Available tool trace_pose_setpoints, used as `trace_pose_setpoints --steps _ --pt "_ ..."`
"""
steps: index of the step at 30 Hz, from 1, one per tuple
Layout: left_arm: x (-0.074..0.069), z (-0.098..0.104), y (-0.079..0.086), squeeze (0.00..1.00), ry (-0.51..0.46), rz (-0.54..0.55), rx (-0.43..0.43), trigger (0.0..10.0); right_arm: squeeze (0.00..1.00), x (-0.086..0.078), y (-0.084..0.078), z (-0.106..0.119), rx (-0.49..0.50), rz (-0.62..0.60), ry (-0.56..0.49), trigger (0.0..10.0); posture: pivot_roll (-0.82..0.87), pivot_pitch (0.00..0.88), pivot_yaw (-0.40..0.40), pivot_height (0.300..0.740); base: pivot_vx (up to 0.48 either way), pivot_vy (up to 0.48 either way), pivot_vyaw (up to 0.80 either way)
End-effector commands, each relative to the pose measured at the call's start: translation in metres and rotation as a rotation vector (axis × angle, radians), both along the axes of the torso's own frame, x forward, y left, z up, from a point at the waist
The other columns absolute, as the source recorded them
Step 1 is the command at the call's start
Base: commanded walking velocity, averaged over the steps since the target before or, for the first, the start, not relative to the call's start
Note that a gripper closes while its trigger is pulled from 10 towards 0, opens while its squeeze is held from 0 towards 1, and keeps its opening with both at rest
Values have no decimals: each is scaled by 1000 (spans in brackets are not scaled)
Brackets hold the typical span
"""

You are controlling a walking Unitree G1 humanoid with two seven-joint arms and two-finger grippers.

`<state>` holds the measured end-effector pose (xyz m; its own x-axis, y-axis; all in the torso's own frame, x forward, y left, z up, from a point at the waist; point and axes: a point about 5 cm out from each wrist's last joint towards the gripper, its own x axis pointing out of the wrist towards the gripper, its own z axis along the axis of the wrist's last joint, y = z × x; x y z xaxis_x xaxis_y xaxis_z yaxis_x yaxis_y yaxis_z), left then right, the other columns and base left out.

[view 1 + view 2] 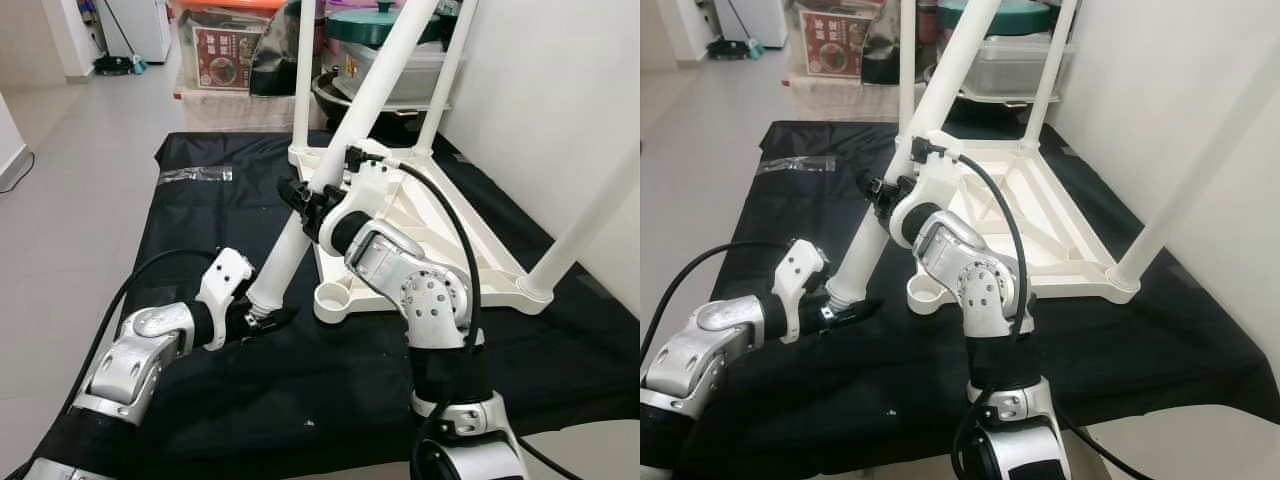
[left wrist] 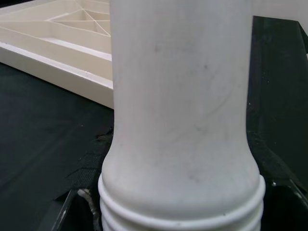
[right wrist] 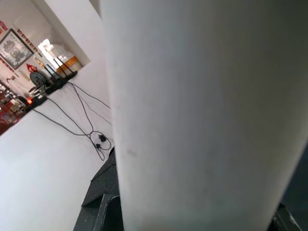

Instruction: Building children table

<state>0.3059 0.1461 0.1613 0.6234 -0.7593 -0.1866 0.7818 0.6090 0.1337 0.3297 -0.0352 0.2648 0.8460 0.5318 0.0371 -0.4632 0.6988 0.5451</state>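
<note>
A white children's table top (image 1: pixel 497 287) lies upside down on a black cloth (image 1: pixel 190 240), with three white legs standing up from it (image 1: pixel 302 70). One corner socket (image 1: pixel 335 300) at the near left is open. A loose white leg (image 1: pixel 372 95) slants across the scene, its threaded end (image 1: pixel 262 305) low, just left of that socket. My left gripper (image 1: pixel 266 318) is shut on the threaded end; black fingers (image 2: pixel 281 192) flank it in the left wrist view. My right gripper (image 1: pixel 305 200) is shut on the leg's middle, and the leg (image 3: pixel 202 110) looms close in the right wrist view.
A white wall (image 1: pixel 560 90) stands close on the right. Boxes and pots (image 1: pixel 235 50) are stacked behind the cloth. A strip of clear tape (image 1: pixel 195 174) lies on the cloth's far left. Tiled floor (image 1: pixel 70 170) stretches to the left.
</note>
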Motion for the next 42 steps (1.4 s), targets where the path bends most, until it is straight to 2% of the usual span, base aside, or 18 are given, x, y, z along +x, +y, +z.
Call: trace_pose_setpoints --steps 1,2,3,11,12,16,18,20,21,22,27,28,30,31,33,34,36,42 --pt "-2 -2 -5 0 -5 -52 34 10000 0 -17 36 -8 153 88 71 0 56 0 -89 740 0 0 0" --pt "0 -2 -2 380 -16 -36 40 10000 0 -18 36 -7 156 90 68 0 56 0 -89 740 0 0 0" --pt "2 0 2 1000 -27 -24 29 10000 0 -18 35 -6 160 92 63 0 56 0 -89 740 0 0 0" --pt "3 9 15 1000 -50 0 -2 10000 0 -15 31 -6 158 85 52 0 64 0 -94 740 0 0 0" --pt "1 17 24 1000 -71 30 -20 10000 0 -9 22 -6 144 53 40 0 68 0 -95 740 0 0 0" --pt "-3 24 32 1000 -102 73 -32 10000 0 0 10 -3 127 6 19 0 73 0 -93 740 0 0 0" --pt "-5 30 40 1000 -117 142 -55 10000 0 12 -8 2 106 -69 -15 0 79 0 -97 740 0 0 0" --pt "-6 31 42 1000 -119 159 -61 10000 0 15 -13 3 101 -87 -23 0 79 0 -97 740 0 0 0" --pt "-14 33 42 0 -120 138 -90 10000 0 22 -26 7 84 -135 -46 0 84 0 -100 740 0 0 0" --pt "-22 35 42 0 -123 119 -124 10000 0 28 -38 10 66 -179 -68 0 84 0 -100 740 0 0 0" --pt "-35 32 44 0 -100 119 -178 10000 0 37 -59 17 21 -260 -115 0 102 0 -106 740 0 0 0" --pt "-39 28 46 0 -79 133 -196 10000 0 40 -65 19 0 -288 -134 0 102 0 -106 740 0 0 0" --pt "-44 12 55 0 -40 195 -162 10000 0 43 -74 25 -49 -318 -201 0 106 0 -106 740 0 0 0" --pt "-44 12 55 0 -40 195 -162 10000 0 43 -74 25 -49 -318 -201 0 106 0 -106 740 0 0 0" --pt "-54 1 59 0 -8 256 -170 10000 0 43 -80 36 -123 -287 -325 0 111 0 -111 740 0 0 0" --pt "-54 1 59 0 -8 256 -170 10000 0 43 -80 36 -123 -287 -325 0 111 0 -111 740 0 0 0" --pt "-60 -8 58 0 25 291 -172 10000 0 41 -80 41 -177 -257 -411 0 114 0 -114 740 0 0 0" --pt "-67 -18 50 0 70 295 -172 10000 0 38 -68 29 -280 -197 -486 0 117 0 -114 740 0 0 0"
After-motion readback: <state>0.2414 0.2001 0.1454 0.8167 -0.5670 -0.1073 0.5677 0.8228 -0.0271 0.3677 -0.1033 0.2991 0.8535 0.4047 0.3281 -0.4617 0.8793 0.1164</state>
